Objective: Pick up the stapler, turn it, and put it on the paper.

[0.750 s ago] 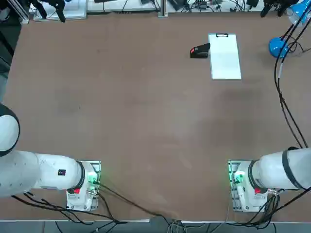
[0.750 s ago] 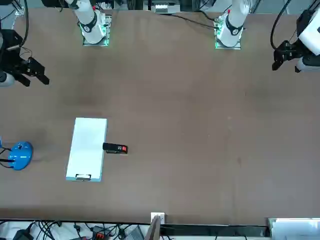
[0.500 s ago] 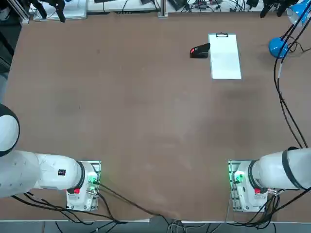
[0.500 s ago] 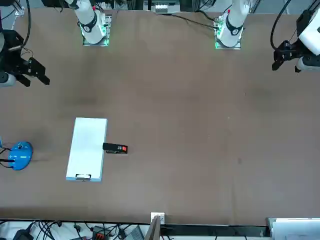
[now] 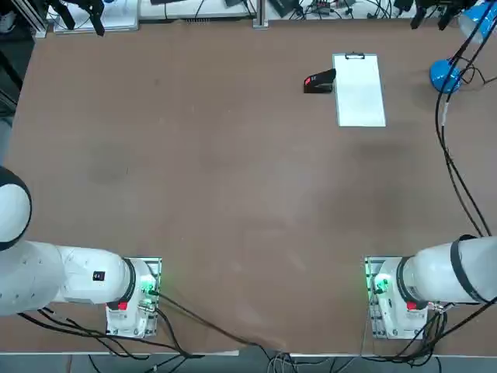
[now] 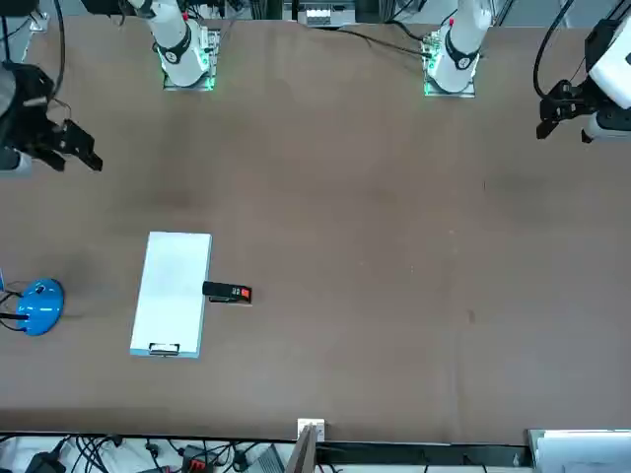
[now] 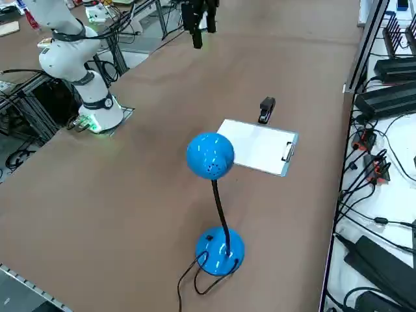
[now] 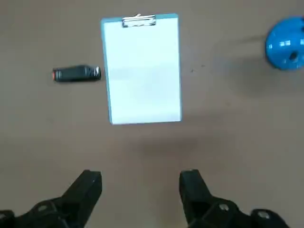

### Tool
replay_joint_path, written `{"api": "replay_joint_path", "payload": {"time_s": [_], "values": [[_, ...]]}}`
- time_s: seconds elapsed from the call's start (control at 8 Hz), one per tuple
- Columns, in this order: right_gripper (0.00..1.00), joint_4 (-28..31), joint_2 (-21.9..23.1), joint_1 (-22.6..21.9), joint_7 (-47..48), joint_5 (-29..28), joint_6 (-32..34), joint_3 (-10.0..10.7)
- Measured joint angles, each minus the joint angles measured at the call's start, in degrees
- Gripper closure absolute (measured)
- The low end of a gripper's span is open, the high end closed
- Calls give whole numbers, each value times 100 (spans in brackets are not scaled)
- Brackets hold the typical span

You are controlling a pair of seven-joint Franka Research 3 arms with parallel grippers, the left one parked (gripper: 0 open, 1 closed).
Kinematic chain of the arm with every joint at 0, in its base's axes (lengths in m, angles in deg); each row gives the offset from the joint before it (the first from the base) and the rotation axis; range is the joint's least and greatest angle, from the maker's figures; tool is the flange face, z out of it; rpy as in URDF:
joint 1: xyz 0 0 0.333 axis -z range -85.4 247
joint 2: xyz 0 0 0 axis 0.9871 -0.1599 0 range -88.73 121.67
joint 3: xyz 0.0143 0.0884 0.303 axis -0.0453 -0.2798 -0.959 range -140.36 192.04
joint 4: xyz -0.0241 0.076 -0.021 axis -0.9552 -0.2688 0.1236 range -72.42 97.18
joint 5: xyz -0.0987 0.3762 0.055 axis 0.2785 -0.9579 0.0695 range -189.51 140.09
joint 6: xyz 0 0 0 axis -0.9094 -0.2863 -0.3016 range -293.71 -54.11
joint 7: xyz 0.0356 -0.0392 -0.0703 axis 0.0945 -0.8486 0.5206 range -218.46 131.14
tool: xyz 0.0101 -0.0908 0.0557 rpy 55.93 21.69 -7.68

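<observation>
The right gripper (image 8: 140, 183) is seen held high above the brown counter (image 5: 233, 179), its two fingers (image 8: 85, 187) spread wide apart and empty, with the task's things well ahead of it. The small black stapler (image 5: 318, 81) lies flat on the counter just beside one long edge of the white paper (image 5: 359, 92), its red-marked end turned away from the sheet; whether its other end touches the sheet's edge cannot be told. The paper is held on a blue-edged clipboard with a metal clip (image 8: 138, 20) at its far short edge. A blue desk lamp (image 7: 211, 156) stands off to the other side of the sheet, well apart from the stapler.

Nothing has yet been picked up, so the approach appears to be the step in hand. The next move is judged to call for the gripper to be carried out over the stapler, lined up across its narrow body and lowered around it.
</observation>
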Motion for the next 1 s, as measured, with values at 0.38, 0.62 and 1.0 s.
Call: {"api": "replay_joint_path", "payload": {"time_s": [0.38,0.62,1.0], "values": [[0,9,-673,-476,2154,-1,-868,-34],[0,-67,-1328,-813,3703,1,-1623,-40],[0,-1051,-2736,-1420,6345,4,-1916,-47]]}}
